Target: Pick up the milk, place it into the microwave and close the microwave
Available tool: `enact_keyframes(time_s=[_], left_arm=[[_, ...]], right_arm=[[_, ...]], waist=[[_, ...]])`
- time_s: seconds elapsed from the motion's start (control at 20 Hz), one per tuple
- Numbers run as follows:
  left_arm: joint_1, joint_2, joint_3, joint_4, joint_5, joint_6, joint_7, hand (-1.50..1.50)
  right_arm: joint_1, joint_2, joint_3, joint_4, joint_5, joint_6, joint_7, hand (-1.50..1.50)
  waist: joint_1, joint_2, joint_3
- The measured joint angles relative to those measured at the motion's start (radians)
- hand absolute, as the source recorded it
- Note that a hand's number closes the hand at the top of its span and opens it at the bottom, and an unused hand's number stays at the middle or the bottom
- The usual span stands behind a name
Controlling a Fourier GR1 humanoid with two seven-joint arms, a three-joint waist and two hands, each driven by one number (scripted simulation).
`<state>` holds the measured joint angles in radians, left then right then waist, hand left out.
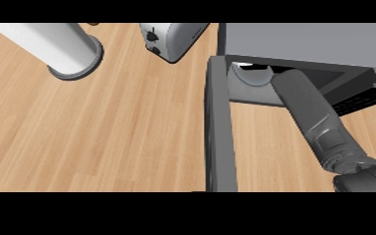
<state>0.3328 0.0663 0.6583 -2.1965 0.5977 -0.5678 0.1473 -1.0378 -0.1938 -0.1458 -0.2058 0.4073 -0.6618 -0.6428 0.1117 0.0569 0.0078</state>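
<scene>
Milk (253, 74) sits inside the microwave (294, 42), the glass turntable a pale rounded shape at the cavity mouth. Right forearm (316, 119) reaches into the opening; the hand is hidden inside, so I can't tell how the fingers stand. Microwave door (219, 129) hangs wide open over the wooden surface (110, 129). Toaster (170, 40) stands beside.

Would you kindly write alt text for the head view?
The robot's right forearm reaches into the open microwave, its hand hidden inside; the door stands open. A toaster and a white cylinder stand on the wooden counter.
</scene>
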Motion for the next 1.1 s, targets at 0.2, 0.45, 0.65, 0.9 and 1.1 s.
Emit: enact_keyframes(time_s=[0.2, 0.45, 0.65, 0.9, 1.1], left_arm=[[-0.014, 0.0, -0.011, 0.004, -0.015, 0.004, 0.005, -1.5], [-0.035, 0.01, -0.016, 0.015, -0.04, 0.004, 0.001, -1.5], [-0.055, 0.021, -0.014, 0.037, -0.071, 0.0, -0.011, -1.5], [-0.074, 0.034, -0.029, 0.056, -0.089, -0.014, -0.012, -1.5], [-0.086, 0.032, -0.062, 0.06, -0.107, -0.028, -0.007, -1.5]], right_arm=[[-0.021, -0.034, 0.009, 0.05, 0.027, -0.052, 0.031, -1.5], [-0.021, -0.089, 0.022, 0.131, 0.063, -0.193, 0.162, -1.5], [-0.037, -0.089, 0.034, 0.126, 0.078, -0.179, 0.145, -1.5], [-0.046, -0.069, 0.034, 0.113, 0.078, -0.143, 0.098, -1.5], [-0.049, -0.059, 0.021, 0.104, 0.063, -0.083, 0.052, -1.5]], waist=[[0.011, 0.004, -0.002], [0.022, 0.013, -0.006], [0.024, 0.012, -0.003], [0.028, 0.013, -0.001], [0.022, 0.012, 0.001]])
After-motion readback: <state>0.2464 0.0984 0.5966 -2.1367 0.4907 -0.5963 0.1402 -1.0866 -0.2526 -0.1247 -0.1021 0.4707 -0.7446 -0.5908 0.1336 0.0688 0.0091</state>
